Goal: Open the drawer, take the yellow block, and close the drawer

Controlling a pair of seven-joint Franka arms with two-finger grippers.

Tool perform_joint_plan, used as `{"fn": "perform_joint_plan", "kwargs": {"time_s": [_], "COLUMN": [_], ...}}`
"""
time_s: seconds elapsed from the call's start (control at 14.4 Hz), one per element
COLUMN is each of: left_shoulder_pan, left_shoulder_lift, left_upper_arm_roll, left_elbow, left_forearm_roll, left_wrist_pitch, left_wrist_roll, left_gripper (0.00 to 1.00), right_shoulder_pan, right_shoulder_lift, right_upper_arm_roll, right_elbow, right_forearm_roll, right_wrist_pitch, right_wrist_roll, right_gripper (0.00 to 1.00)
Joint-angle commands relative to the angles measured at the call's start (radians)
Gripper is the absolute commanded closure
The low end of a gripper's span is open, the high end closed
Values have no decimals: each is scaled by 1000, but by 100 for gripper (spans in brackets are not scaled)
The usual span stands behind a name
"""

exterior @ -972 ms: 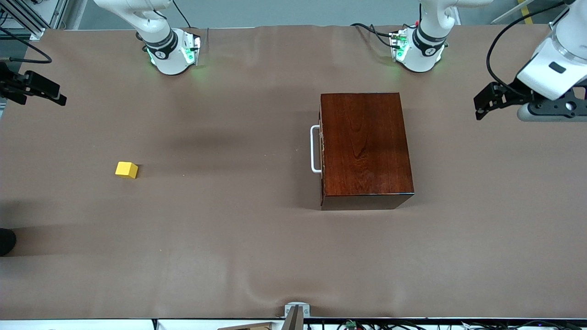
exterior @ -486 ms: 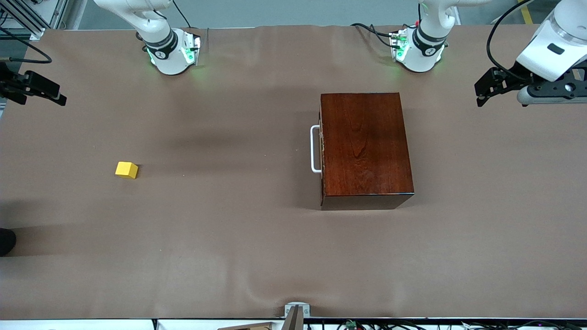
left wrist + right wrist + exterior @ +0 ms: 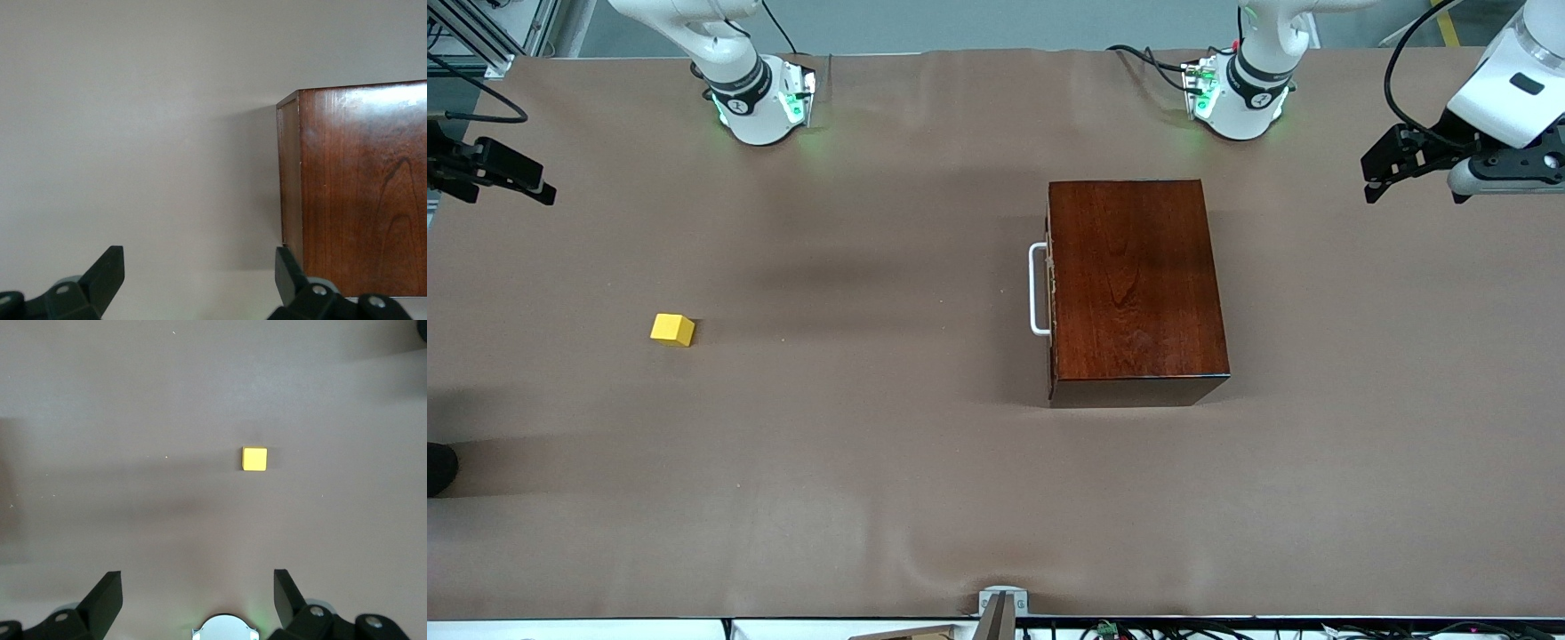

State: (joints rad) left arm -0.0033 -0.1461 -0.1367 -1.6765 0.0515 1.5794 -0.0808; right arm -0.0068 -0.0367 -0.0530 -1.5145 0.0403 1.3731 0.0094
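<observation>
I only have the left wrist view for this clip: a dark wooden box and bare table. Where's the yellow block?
Observer: The yellow block sits out on the table, toward the right arm's end, well apart from the wooden box.
Operator: Is the drawer open?
Observer: No, it is shut; the white handle lies close against the box front.
Operator: And the right gripper?
Observer: The right gripper is open and holds nothing, with the block on the table below it in its wrist view.
Operator: And mine?
Observer: The left gripper is open too, at the left arm's end of the table.
</observation>
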Motion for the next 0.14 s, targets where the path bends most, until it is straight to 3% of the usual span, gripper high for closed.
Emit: {"fn": "perform_joint_plan", "kwargs": {"time_s": [0.0,0.07], "left_shoulder_pan": [8,9], "left_shoulder_lift": [-18,-18], "left_upper_arm_roll": [8,9], "left_elbow": [6,6], "left_forearm_roll": [-19,-21], "left_wrist_pitch": [-19,-22], "left_wrist_roll": [26,26], "left_gripper": [0,0], "right_shoulder_pan": [-4,-4], "right_shoulder_lift": [-20,-19], "right_upper_arm_roll": [5,5], "right_elbow": [-13,-13], "right_forearm_roll": [1,1], "right_wrist_pitch": [-2,-2], "right_wrist_roll": [15,17], "right_gripper": [0,0]}}
